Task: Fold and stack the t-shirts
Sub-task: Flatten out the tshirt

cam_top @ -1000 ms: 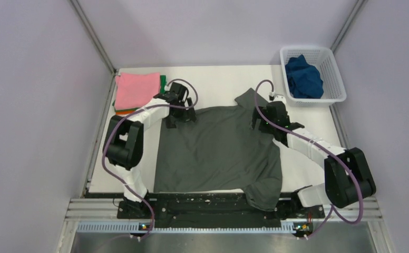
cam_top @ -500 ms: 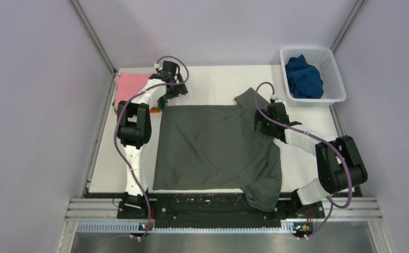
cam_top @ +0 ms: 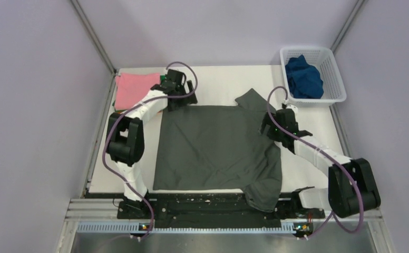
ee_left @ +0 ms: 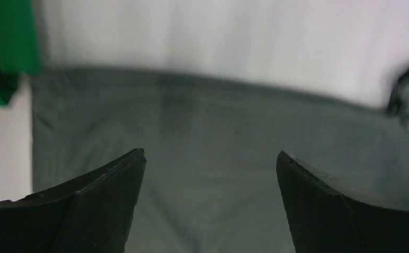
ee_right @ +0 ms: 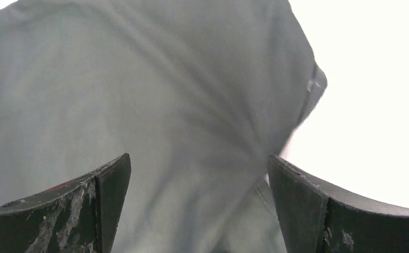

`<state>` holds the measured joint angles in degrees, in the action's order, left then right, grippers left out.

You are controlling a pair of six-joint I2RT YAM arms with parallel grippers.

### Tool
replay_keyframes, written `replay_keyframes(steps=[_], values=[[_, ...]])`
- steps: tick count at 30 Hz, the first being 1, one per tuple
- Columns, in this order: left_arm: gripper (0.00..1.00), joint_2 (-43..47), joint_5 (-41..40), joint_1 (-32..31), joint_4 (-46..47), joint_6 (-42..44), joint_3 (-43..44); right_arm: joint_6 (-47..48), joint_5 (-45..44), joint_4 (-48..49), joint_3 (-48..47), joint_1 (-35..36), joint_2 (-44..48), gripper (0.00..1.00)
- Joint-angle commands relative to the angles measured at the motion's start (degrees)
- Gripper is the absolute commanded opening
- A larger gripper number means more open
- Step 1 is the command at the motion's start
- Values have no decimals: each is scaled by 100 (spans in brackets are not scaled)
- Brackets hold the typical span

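The left gripper [ee_left: 210, 158] hangs over the upper left corner of the grey tee [cam_top: 213, 147]. The right gripper [ee_right: 200, 161] is over the tee's right edge, just below the sleeve [cam_top: 251, 100] that sticks out at the upper right.

The step in hand, I judge, is to take hold of the spread tee for a fold. To do it well, each gripper should come straight down on the edge of the cloth — pinching the cloth only, not pressing into the table [cam_top: 218, 79]. Both should then lift together, so the cloth does not twist. The right side needs care: one sleeve is out, and the lower right corner is bunched and reaches over the bottom edge of the table.

Both grippers stand wide apart and hold nothing. In the wrist views only grey cloth shows between the fingers, and I cannot tell whether the tips touch it.

Further out, the pink tee [cam_top: 131, 87] lies folded in the upper left of the frame, with a green tee [ee_left: 5, 37] at its edge — the stack, it seems. A blue tee [cam_top: 303, 76] lies crumpled in the basket [cam_top: 337, 79] at the upper right.
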<state>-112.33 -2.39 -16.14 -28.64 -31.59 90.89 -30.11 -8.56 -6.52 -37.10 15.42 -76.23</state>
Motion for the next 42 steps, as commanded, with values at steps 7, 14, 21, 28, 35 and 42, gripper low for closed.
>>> replay_keyframes(steps=[7,14,21,28,35,42], values=[[99,935,315,-512,924,-284,-1816,-628,809,-58,1002,-180,1600,99],[99,702,-61,-503,715,-391,-1865,-1433,661,373,1717,-180,1516,99],[99,767,-210,-441,711,-424,-2088,-2221,-737,-1079,2065,-171,2705,99],[99,1053,-316,-405,615,-475,-2275,-2476,-920,-2340,2202,-172,4496,99],[99,1059,-248,-399,383,-397,-1922,-1184,-741,-1328,1072,-178,3764,99],[99,484,52,-436,-409,-473,-1379,-195,65,-208,-372,-138,468,99]])
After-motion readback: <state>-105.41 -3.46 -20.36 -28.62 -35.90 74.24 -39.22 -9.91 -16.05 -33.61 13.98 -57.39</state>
